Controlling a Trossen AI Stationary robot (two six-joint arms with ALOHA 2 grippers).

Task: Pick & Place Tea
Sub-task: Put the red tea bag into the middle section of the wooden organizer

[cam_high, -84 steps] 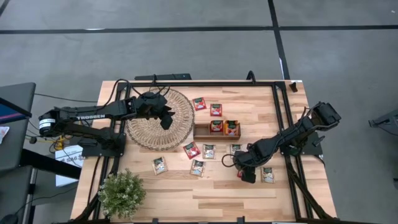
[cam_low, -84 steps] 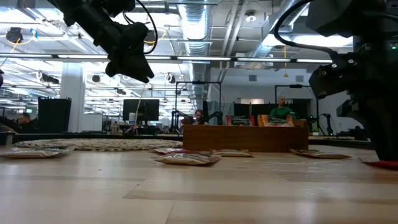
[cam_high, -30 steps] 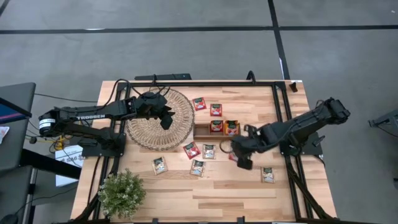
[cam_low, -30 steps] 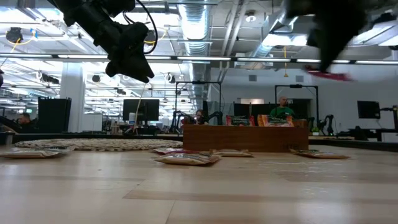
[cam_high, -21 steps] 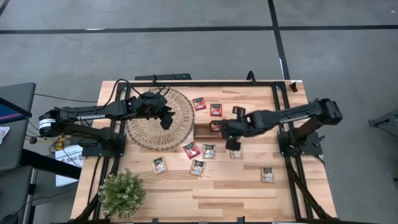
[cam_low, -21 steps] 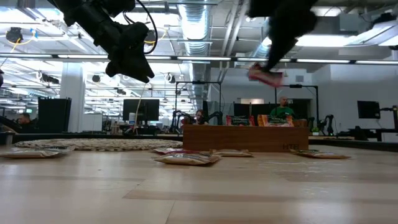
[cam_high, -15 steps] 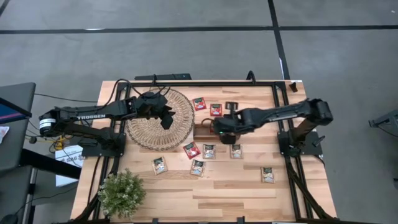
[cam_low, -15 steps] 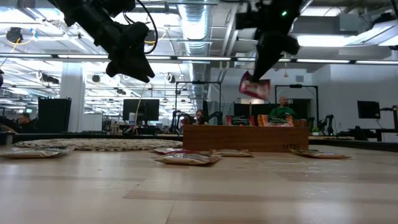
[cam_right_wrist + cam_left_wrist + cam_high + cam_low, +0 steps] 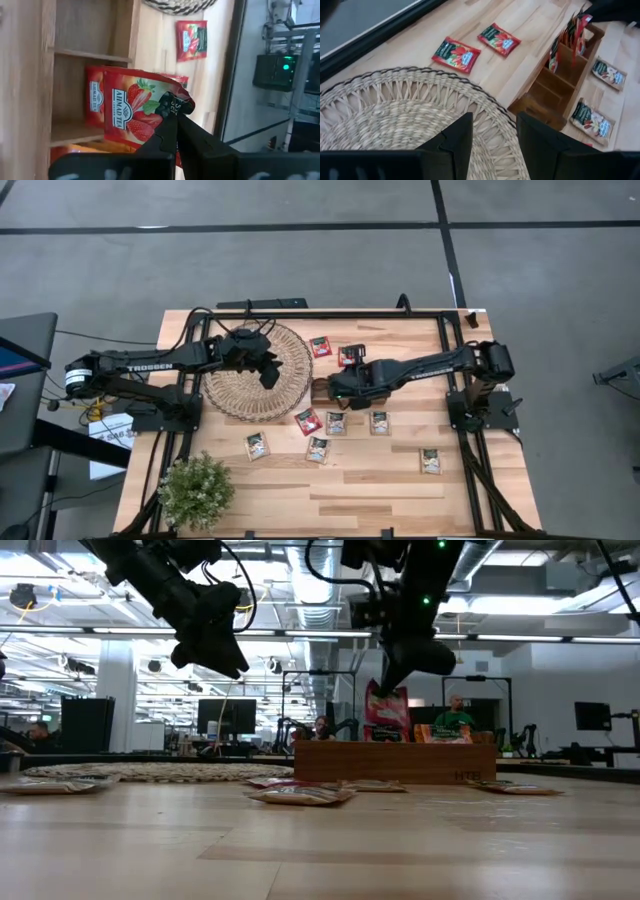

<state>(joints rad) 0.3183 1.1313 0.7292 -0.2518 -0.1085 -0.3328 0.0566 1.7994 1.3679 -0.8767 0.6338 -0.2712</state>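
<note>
Right end effector point(image 9: 172, 116) clamped on red sachet point(image 9: 135, 110) above wooden tray point(image 9: 395, 761).

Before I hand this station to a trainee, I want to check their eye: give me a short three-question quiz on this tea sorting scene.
1. True or false: the right gripper is shut on a red tea sachet.
2. Over what does the left gripper hover? A) woven mat B) wooden tray C) potted plant
3. Fill in: the held sachet hangs above the wooden ____.

Key: 1 true; 2 A; 3 tray.
</note>
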